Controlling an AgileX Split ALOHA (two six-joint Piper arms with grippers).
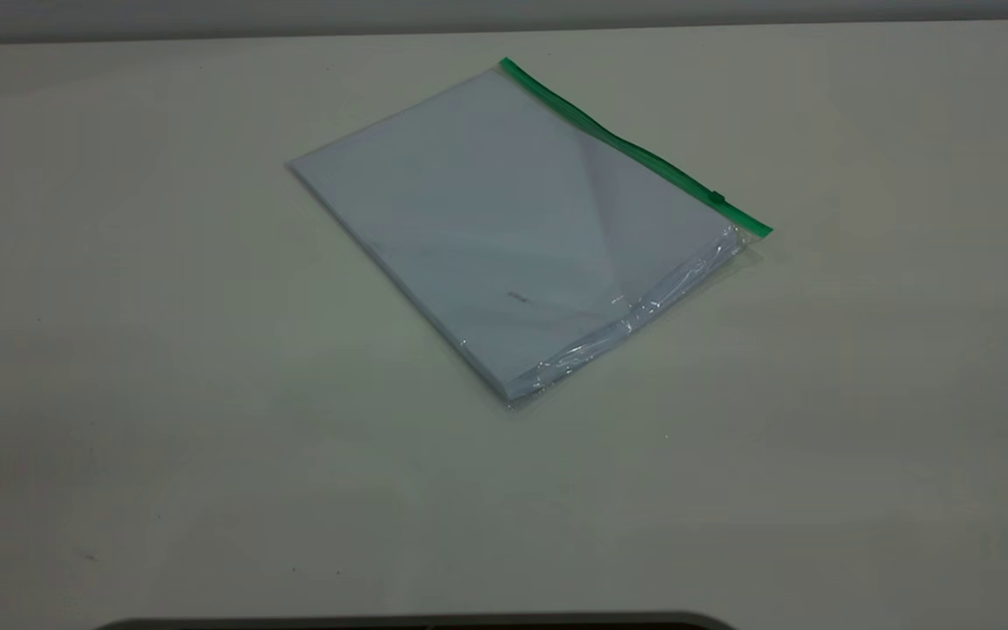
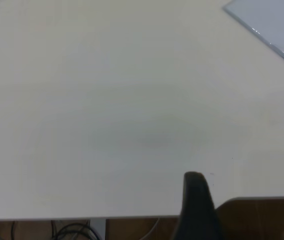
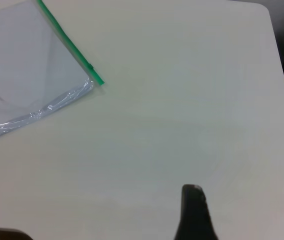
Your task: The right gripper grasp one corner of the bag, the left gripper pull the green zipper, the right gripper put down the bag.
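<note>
Clear bag (image 1: pixel 513 227) flat on table (image 1: pixel 163 350), well apart from both tools, grip state indiscernible.

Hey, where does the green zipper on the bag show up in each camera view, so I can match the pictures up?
Exterior view: the green zipper runs along the bag's far right edge, right of centre on the table.
Left wrist view: not in it; only a clear corner of the bag shows.
Right wrist view: the zipper lies diagonally in the picture's upper left corner.
Shared landmark: the bag itself.
</note>
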